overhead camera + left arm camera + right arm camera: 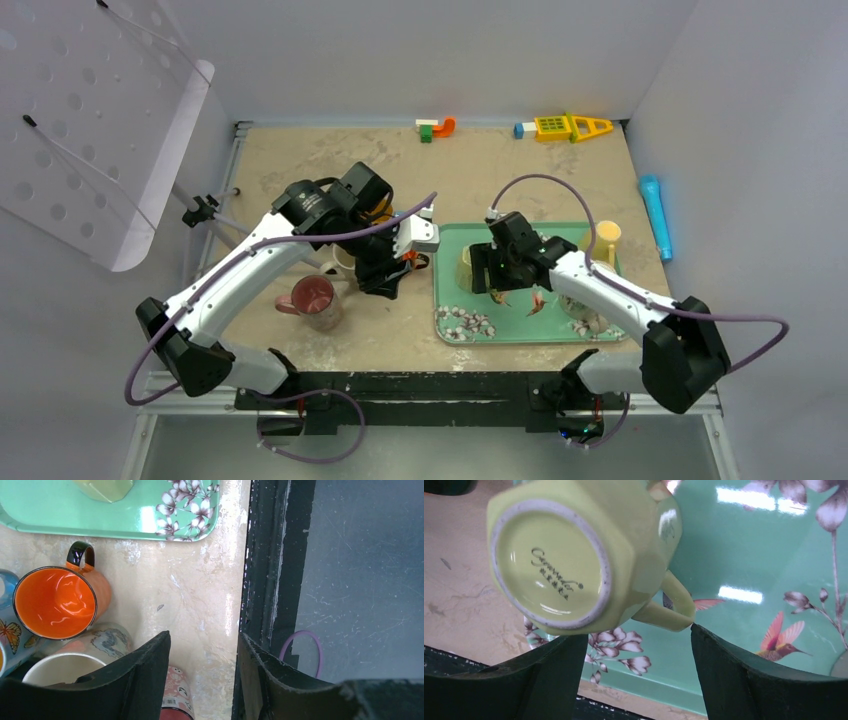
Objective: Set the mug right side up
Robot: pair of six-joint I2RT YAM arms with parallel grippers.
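The green mug (574, 555) stood base-up on the tray (749, 545), upper left of the right-wrist frame. It was just ahead of the right gripper (639, 680) — jaws wide, empty, handle toward the gap. The left gripper (202, 675), open and empty too, hung farther off.

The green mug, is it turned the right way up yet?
Not yet. Done: nothing is flipped, and the green mug is upside down on the tray, its base showing. In hand: the open right gripper hovers by its handle, not gripping. Left: grab it, turn it, set it down.
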